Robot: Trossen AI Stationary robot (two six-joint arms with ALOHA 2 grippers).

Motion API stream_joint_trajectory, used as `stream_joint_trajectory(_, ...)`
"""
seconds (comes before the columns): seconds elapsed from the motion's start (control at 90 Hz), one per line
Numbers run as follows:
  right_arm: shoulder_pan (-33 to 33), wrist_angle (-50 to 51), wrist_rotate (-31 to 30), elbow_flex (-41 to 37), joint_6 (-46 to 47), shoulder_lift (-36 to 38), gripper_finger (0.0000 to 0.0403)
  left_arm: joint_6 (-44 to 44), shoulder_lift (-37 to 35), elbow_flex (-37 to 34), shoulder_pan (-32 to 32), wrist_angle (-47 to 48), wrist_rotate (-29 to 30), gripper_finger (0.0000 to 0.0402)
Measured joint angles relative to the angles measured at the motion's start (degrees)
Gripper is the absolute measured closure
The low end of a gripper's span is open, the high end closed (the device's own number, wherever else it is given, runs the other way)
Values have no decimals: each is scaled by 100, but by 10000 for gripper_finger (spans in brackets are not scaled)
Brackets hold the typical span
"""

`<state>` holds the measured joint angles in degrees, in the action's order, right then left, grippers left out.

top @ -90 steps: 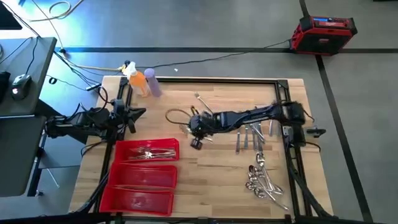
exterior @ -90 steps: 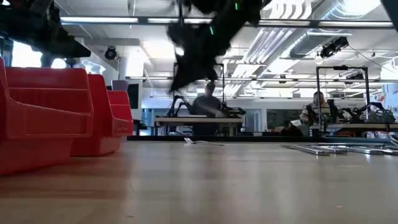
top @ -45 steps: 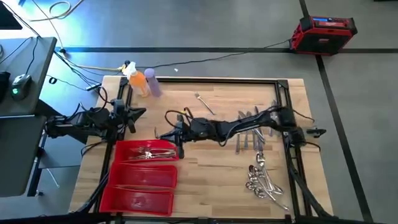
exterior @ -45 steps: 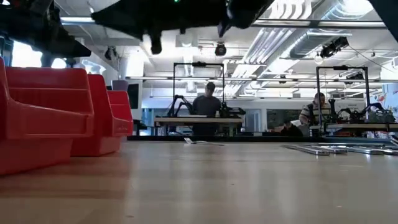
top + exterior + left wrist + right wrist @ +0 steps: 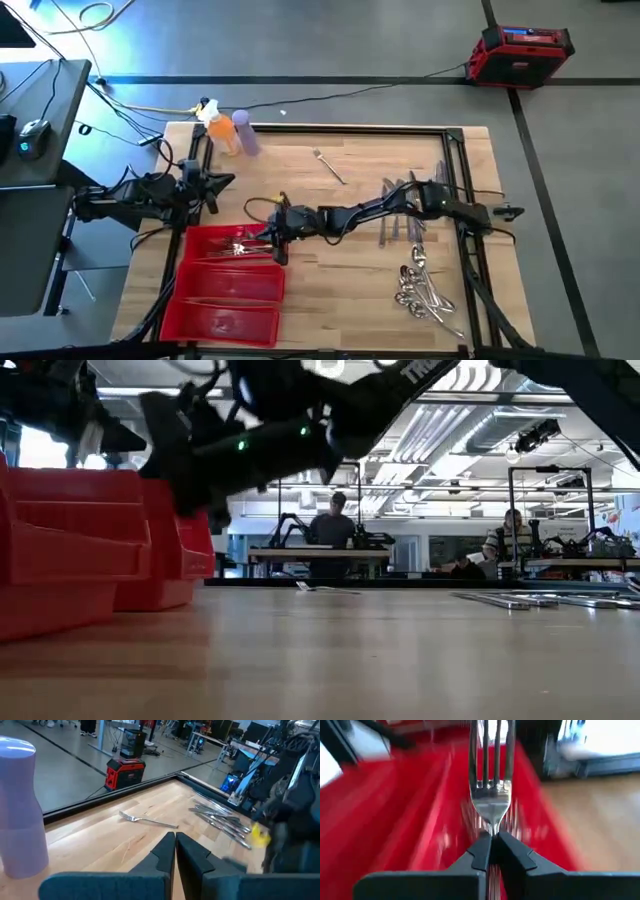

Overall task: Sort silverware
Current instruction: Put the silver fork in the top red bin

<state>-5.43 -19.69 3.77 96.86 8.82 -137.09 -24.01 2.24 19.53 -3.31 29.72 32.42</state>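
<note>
I've got the right gripper (image 5: 276, 240) pinching a fork (image 5: 491, 795), tines forward, over the red tray (image 5: 205, 290)'s far compartment — forks (image 5: 243, 246) directly below — left gripper (image 5: 175, 851) pressed together, parked left.

The fork (image 5: 490, 795) is shiny polished metal. The red tray (image 5: 205, 290) looks like smooth glossy plastic. The tabletop (image 5: 350, 280) is pale, matt wood with visible grain.
</note>
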Motion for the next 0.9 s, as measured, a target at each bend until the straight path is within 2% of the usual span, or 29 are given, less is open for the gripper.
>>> stream_joint_trajectory(0.256, -35, 51, 85, 297, -118, -95, 298, 6, 0, 0, 2, 7, 7, 402)
stream_joint_trajectory(0.411, -9, 56, 152, 868, -131, -83, 252, 5, 0, 0, 2, 7, 9, 402)
stream_joint_trajectory(0.522, 53, 596, 693, 1445, -494, 13, 233, 3, 0, 0, 2, 6, 9, 402)
stream_joint_trajectory(0.578, 74, 1205, 712, 1757, -782, 147, 230, -26, 0, 0, 2, 9, 9, 402)
stream_joint_trajectory(0.667, 113, 2571, 199, 2262, -1409, 418, 231, -89, 0, 0, 2, 10, 10, 402)
stream_joint_trajectory(0.767, 218, 4248, -888, 2781, -1922, 588, 238, -91, 6, 1, 2, 9, 4, 402)
stream_joint_trajectory(0.833, 361, 5191, -1503, 2982, -2004, 620, 244, -91, 11, 2, 2, 35, 2, 402)
stream_joint_trajectory(0.9, 580, 5994, -1750, 3038, -1868, 674, 251, -91, 11, 2, 2, 32, 2, 402)
